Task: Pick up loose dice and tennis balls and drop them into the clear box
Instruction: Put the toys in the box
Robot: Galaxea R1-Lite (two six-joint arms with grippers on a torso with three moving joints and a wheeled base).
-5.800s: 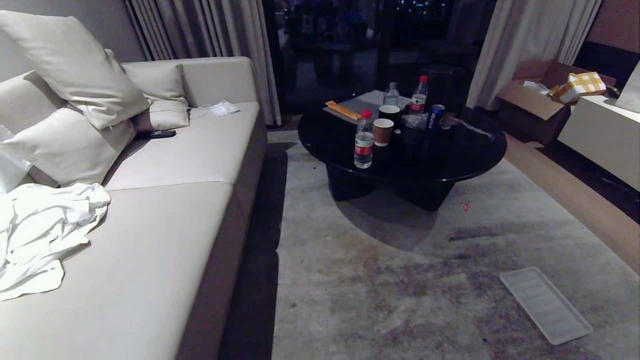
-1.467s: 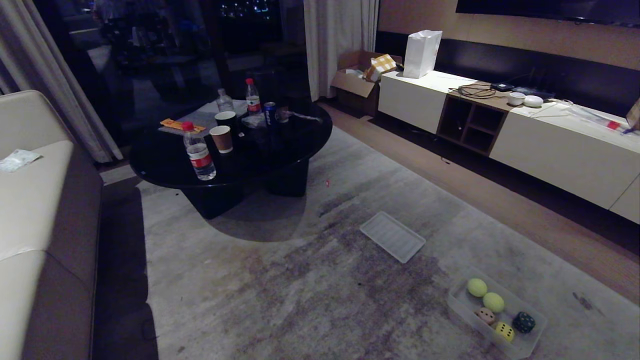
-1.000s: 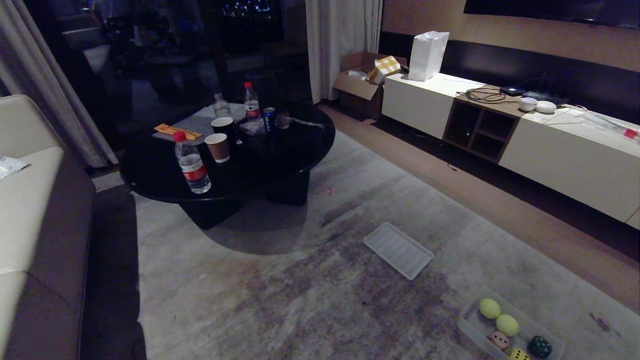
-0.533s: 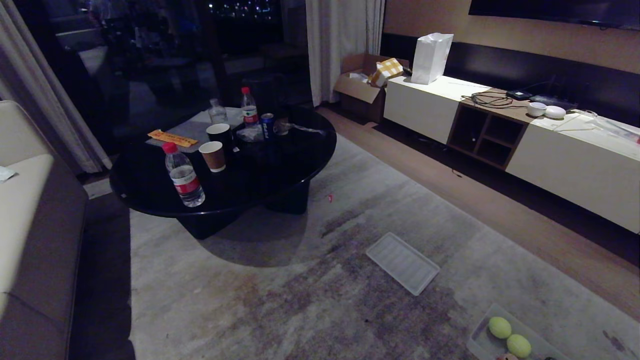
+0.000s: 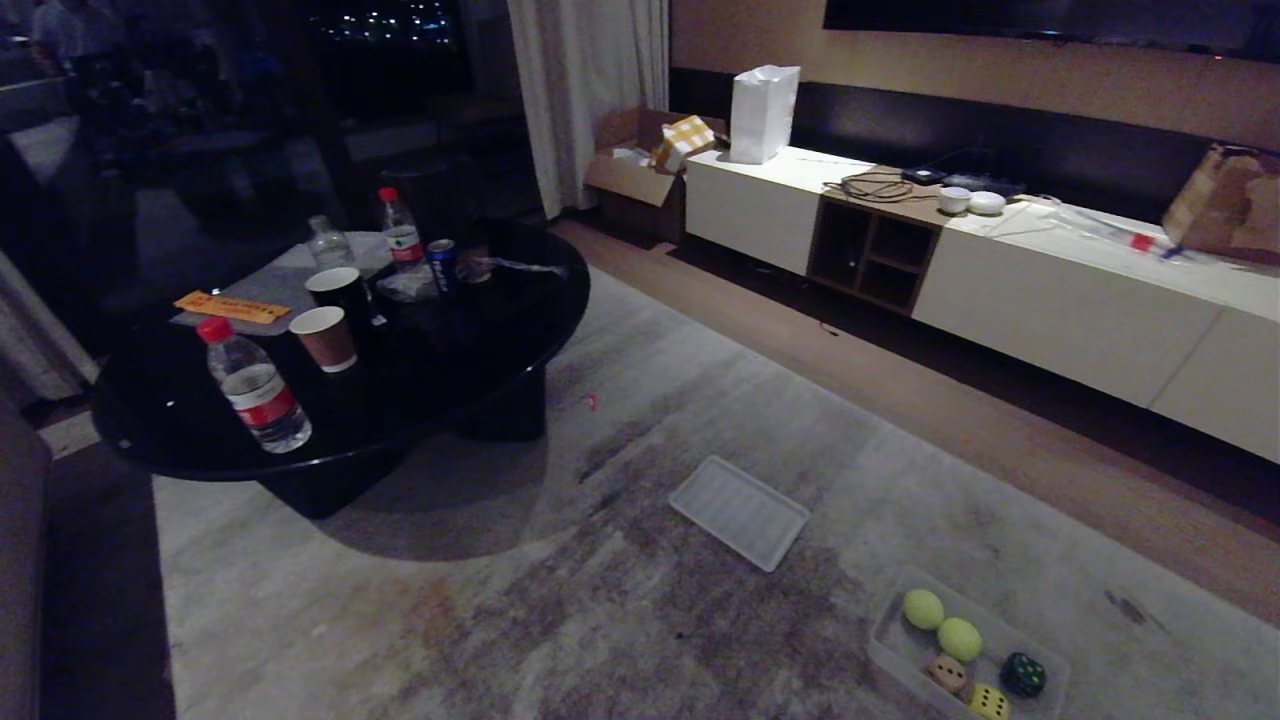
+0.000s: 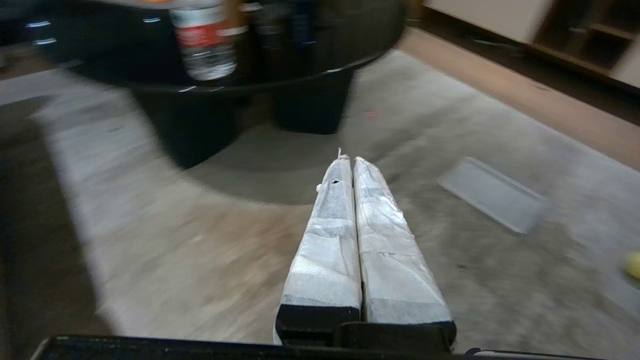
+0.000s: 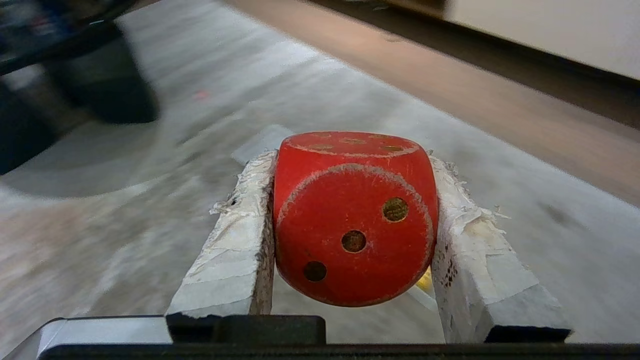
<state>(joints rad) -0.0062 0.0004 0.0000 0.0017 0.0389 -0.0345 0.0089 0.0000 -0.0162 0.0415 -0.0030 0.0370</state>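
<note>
While the left gripper (image 6: 348,161) presses shut, the right gripper (image 7: 350,165) (tape-wrapped) pinches a round-cornered red die (image 7: 352,217) — scuffed.

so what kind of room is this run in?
Looks like a living room or hotel lounge at night: a round black coffee table with bottles and cups, a rug, a long low white cabinet along the wall, curtains by a dark window.

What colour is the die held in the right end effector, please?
Red die with dark pips, best seen in the right wrist view.
</note>
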